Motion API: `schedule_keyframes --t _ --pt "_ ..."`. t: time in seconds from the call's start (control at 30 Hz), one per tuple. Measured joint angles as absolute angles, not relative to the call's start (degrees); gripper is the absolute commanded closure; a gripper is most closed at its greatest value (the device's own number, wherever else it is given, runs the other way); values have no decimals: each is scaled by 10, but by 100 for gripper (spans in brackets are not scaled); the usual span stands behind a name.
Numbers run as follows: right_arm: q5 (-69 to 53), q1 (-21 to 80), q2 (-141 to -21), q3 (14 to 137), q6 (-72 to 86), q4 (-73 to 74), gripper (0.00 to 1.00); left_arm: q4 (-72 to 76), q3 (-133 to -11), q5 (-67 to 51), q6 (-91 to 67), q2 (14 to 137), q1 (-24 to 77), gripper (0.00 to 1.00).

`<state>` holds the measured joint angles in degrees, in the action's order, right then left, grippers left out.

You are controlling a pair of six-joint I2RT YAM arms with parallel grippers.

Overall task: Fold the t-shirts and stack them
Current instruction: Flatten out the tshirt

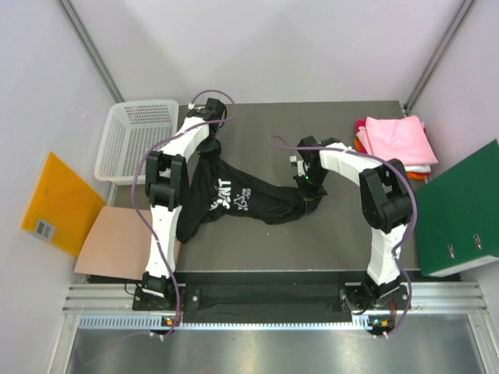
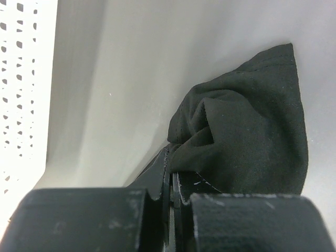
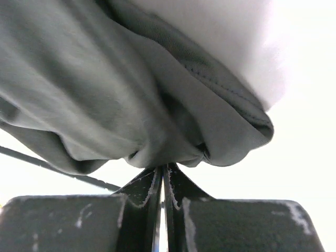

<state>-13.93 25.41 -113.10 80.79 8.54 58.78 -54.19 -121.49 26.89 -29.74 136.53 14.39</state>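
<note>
The black t-shirt (image 1: 238, 196) with white chest lettering hangs stretched between both arms over the middle of the table. My left gripper (image 1: 207, 149) is shut on its left edge; in the left wrist view the black cloth (image 2: 247, 136) bunches out from the closed fingertips (image 2: 173, 157). My right gripper (image 1: 310, 195) is shut on its right end; the right wrist view shows the cloth (image 3: 131, 94) pinched at the fingertips (image 3: 163, 170). A stack of folded tees, pink (image 1: 399, 139) on top with white, orange and red edges below, sits at the table's right edge.
A white mesh basket (image 1: 136, 139) stands at the back left, also in the left wrist view (image 2: 23, 94). A green folder (image 1: 460, 210) lies at the right. A yellow envelope (image 1: 58, 202) and brown card (image 1: 117, 241) lie at the left.
</note>
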Motion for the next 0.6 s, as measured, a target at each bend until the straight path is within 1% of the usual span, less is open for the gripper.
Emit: schedule_keyframes --t 0.2,0.33,0.47,0.6 --pt "-110 253 -1114 855 85 587 100 -543 -1214 273 -299 1365 144 100" --pt "-85 241 -1086 908 81 596 100 -546 -1212 280 -299 1365 144 100" --pt "-68 202 -1067 951 74 592 100 -548 -1212 287 -299 1365 144 100" --pt "-54 140 -1068 957 75 571 100 -549 -1212 293 -298 1365 143 100"
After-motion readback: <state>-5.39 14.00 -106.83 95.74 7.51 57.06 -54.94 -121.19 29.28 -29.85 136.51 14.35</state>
